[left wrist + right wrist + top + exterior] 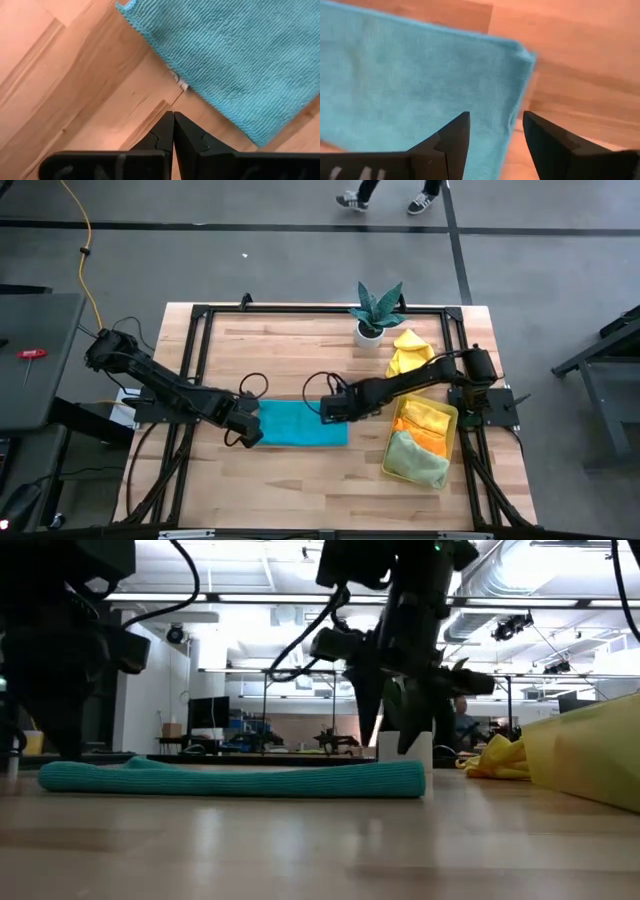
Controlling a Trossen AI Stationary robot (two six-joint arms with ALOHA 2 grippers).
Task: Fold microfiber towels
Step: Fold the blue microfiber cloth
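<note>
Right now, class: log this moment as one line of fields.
left claw: shut, empty, beside teal towel | right claw: open over towel's other end | towel: folded flat on table

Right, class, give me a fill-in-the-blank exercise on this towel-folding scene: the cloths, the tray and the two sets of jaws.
1. The towel lying flat between the two grippers is ____ in colour.
2. The left gripper has its jaws ____, beside the towel's edge.
3. The right gripper hovers over the towel's other end with its jaws ____.
4. The yellow tray holds a pale green cloth and an ____ one.

Missing words: teal; shut; open; orange
</note>
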